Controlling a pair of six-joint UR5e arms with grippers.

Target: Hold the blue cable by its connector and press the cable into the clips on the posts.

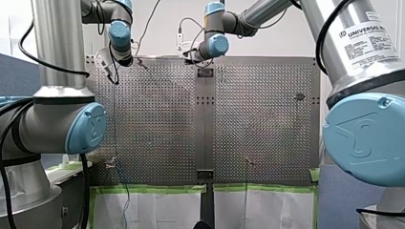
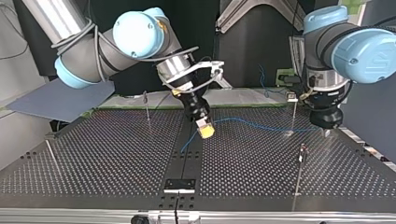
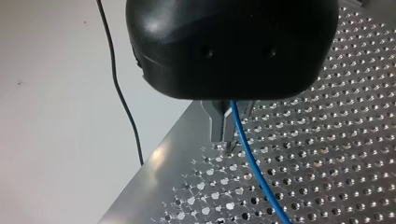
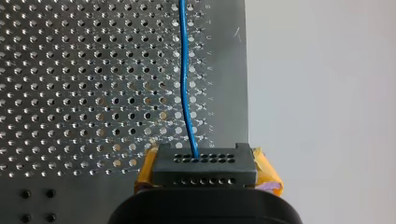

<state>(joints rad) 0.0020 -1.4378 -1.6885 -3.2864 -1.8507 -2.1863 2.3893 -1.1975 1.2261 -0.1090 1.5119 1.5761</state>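
Observation:
The blue cable [image 2: 261, 126] runs over the perforated table [image 2: 102, 154] between my two grippers. At the top view's middle, my right gripper [image 2: 205, 128], with yellow pads [image 4: 266, 170], is shut on the cable's black connector [image 4: 205, 165]; the cable [image 4: 186, 84] leads straight ahead from it. At that view's right my left gripper [image 2: 327, 131] stands well above the table. Its metal fingers [image 3: 219, 123] are shut on the cable [image 3: 254, 168] well above the holes. Thin posts with clips stand nearby [image 2: 293, 109], [image 2: 301, 158], [image 2: 147, 109].
A further slanted post [image 2: 52, 158] stands near the top view's left edge. A black plate [image 2: 180, 184] sits at the table's centre seam near the front. A black wire [image 3: 121, 93] hangs beyond the table edge beside my left gripper. Green tape [image 1: 153, 188] lines one table edge.

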